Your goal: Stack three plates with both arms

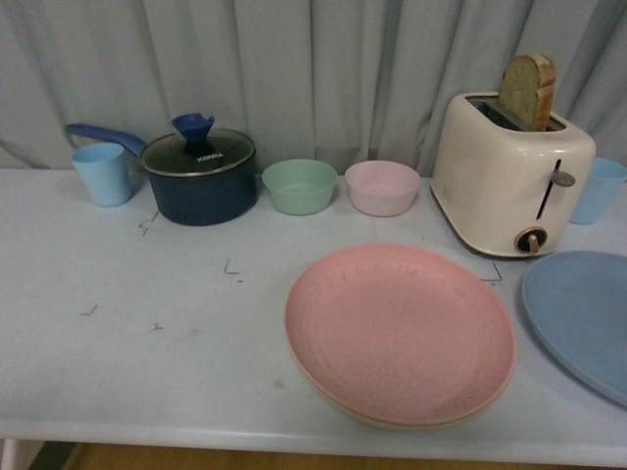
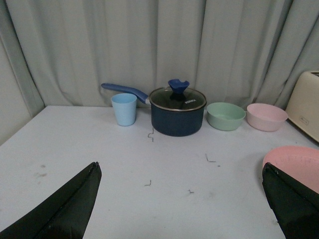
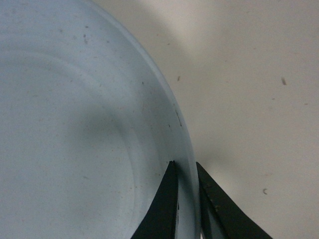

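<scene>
Pink plate on cream, blue plate gripped at its rim.
The pink plate (image 1: 400,331) lies on the cream plate (image 1: 392,424) at the front of the desk (image 1: 147,333). The blue plate (image 1: 583,318) lies apart at its 3 o'clock. The right gripper (image 3: 185,164) has its jaws clamped across the blue plate's rim. The left gripper (image 2: 180,167) hangs above the desk, jaws released wide.

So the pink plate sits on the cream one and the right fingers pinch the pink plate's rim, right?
No: the right wrist view shows the right fingers pinching the rim of the light blue plate. The pink plate sits on the cream one.
</scene>
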{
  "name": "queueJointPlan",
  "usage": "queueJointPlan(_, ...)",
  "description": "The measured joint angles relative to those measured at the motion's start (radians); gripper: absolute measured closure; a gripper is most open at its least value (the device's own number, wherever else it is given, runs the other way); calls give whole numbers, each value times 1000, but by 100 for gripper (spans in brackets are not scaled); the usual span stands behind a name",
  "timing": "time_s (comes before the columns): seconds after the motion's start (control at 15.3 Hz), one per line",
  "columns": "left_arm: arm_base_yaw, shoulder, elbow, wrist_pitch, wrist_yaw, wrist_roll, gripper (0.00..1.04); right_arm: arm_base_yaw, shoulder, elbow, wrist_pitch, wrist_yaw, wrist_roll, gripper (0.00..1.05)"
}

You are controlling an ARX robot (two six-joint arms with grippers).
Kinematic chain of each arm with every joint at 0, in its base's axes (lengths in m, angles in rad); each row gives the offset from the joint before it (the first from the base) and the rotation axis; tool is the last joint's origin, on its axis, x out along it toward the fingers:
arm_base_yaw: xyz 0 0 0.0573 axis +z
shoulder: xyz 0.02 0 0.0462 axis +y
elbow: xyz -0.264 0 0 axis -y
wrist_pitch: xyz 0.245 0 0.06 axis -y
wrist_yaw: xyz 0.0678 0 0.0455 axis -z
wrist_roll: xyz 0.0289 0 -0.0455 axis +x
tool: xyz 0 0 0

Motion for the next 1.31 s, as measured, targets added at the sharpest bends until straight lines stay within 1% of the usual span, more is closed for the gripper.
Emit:
queueJointPlan(0.07,0,0,0,0,0,0,7,-12,-16,-8,-1,-18,3,97)
queueJointPlan(0.13,0,0,0,0,0,0,7,-24,-47,-26,-2,-32,3,101)
queueJointPlan(0.33,0,0,0,0,-1,0,7,-82,-216,-120,-37,-68,-8,102)
queueJointPlan(0.46,0,0,0,0,0,0,7,-123,-343,-188,-90,-111,-39,102)
queueJointPlan(0.59,0,0,0,0,0,0,7,-132,-496,-232,-134,-179,-50,102)
queueJointPlan(0.65,0,0,0,0,0,0,7,-115,-578,-243,-133,-232,-40,102)
queueJointPlan(0.72,0,0,0,0,0,0,7,-77,-641,-253,-116,-262,-14,102)
queueJointPlan(0.85,0,0,0,0,0,0,7,12,-675,-274,-86,-267,37,102)
queueJointPlan(1.05,0,0,0,0,0,0,7,179,-629,-307,-15,-259,124,102)
queueJointPlan(1.18,0,0,0,0,0,0,7,265,-579,-312,32,-250,179,102)
queueJointPlan(1.31,0,0,0,0,0,0,7,332,-509,-312,64,-241,230,102)
